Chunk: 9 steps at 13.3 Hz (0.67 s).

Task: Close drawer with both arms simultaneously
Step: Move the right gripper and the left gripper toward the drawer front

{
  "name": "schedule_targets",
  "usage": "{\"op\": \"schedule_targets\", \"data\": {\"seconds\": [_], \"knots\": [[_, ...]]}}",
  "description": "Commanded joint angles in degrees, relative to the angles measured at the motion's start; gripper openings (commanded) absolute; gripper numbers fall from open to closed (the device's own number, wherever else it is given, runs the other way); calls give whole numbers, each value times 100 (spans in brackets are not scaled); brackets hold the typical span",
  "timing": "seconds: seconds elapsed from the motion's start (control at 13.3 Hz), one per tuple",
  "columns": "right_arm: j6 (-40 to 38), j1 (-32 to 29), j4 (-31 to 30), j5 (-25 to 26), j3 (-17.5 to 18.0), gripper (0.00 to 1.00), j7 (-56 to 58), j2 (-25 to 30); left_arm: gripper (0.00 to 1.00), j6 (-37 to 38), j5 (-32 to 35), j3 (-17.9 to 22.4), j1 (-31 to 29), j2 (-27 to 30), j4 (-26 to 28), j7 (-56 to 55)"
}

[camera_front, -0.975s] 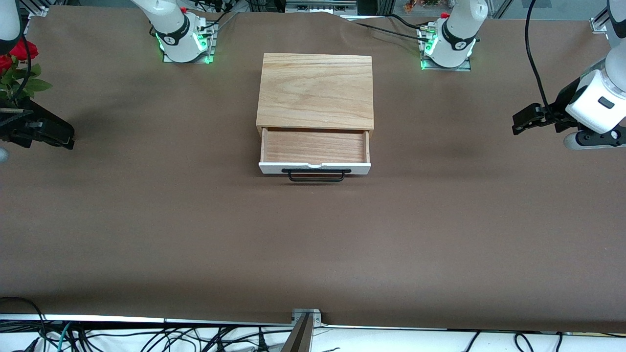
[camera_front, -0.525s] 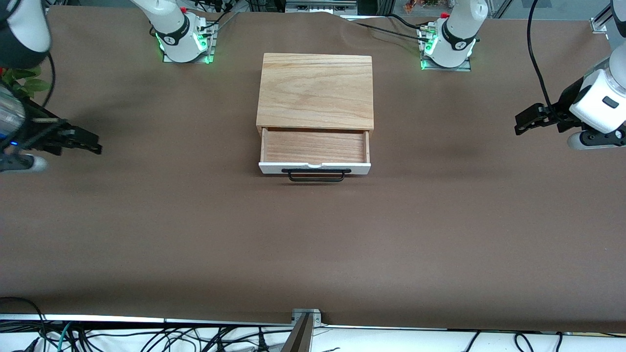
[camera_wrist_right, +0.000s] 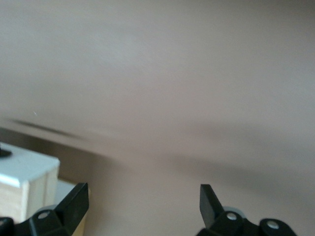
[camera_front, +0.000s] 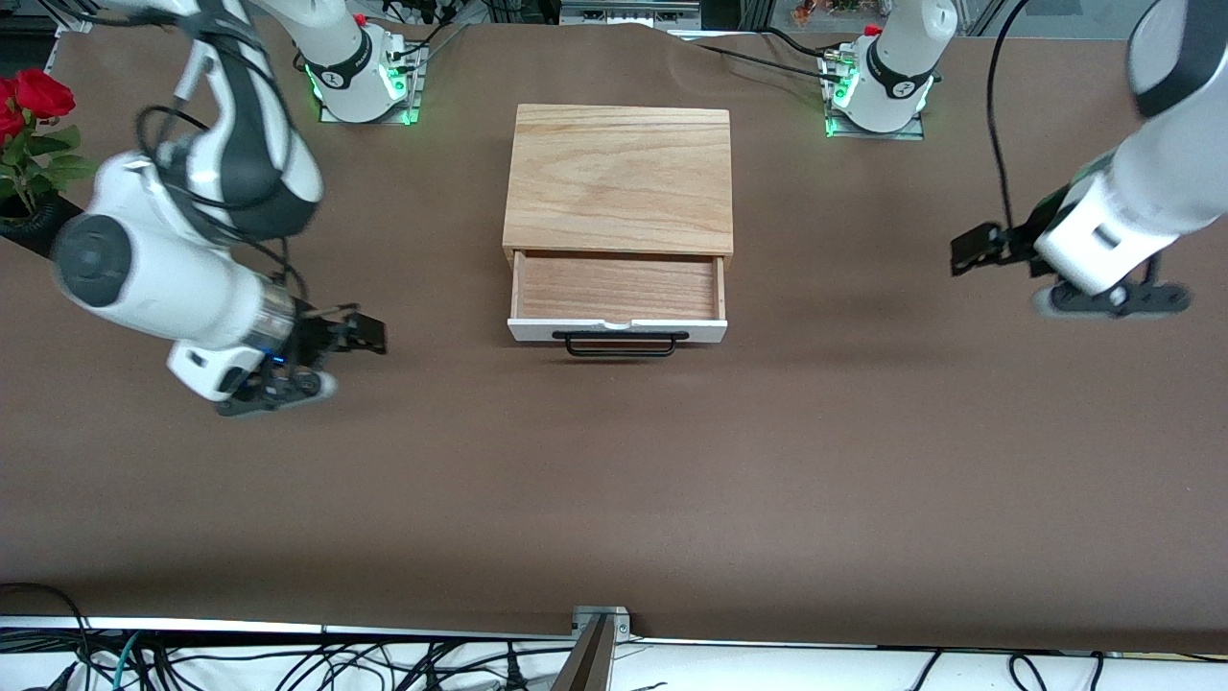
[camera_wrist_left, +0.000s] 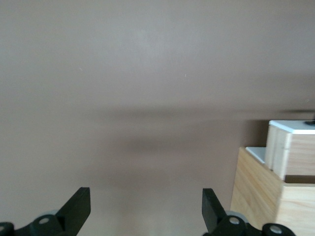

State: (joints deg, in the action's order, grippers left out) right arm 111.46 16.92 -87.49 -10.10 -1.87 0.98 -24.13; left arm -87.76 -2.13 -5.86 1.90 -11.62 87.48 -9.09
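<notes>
The light-wood cabinet (camera_front: 621,178) stands mid-table. Its drawer (camera_front: 617,288) is pulled out toward the front camera and is empty, with a white front panel (camera_front: 537,331) and a black bar handle (camera_front: 621,344). My right gripper (camera_front: 369,333) is open and empty over the cloth, beside the drawer toward the right arm's end. My left gripper (camera_front: 974,248) is open and empty over the cloth toward the left arm's end, farther from the drawer. The drawer's corner shows in the left wrist view (camera_wrist_left: 290,147) and the right wrist view (camera_wrist_right: 24,179). Both pairs of fingers (camera_wrist_left: 78,206) (camera_wrist_right: 209,199) are spread wide.
Brown cloth (camera_front: 614,480) covers the table. Red roses (camera_front: 34,106) stand at the right arm's end. The arm bases (camera_front: 360,82) (camera_front: 878,91) glow green near the cabinet's back. Cables (camera_front: 288,662) lie along the table's front edge.
Both arms have swung in toward the drawer. The right gripper moved much closer to it and lower in the front view. The left gripper moved a little closer. The drawer has not moved.
</notes>
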Motion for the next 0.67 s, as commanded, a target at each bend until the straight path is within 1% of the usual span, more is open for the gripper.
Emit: {"op": "schedule_targets", "data": {"seconds": [0.0, 0.07, 0.15, 0.22, 0.38, 0.45, 0.6], "knots": [[226, 364, 530, -411, -33, 100, -403, -485, 100, 48, -77, -38, -23, -490, -284, 92], [322, 487, 697, -709, -33, 100, -536, -678, 100, 57, -86, -47, 38, -490, -284, 83], [550, 618, 846, -878, -33, 100, -590, -889, 100, 40, -103, -64, 82, -490, -284, 65], [874, 776, 935, -888, -33, 100, -695, -1065, 100, -4, -260, -108, 152, -516, -284, 4], [1542, 1058, 953, -897, -33, 100, -1054, -1330, 100, -599, -1031, -108, 161, -752, -276, -14], [1667, 1172, 953, -897, -33, 100, -1134, -1426, 100, -855, -1427, -143, 213, -971, -276, -14], [1677, 1322, 953, -906, -33, 100, -1144, -1541, 100, -1547, -2122, -178, 572, -1376, -267, -118]]}}
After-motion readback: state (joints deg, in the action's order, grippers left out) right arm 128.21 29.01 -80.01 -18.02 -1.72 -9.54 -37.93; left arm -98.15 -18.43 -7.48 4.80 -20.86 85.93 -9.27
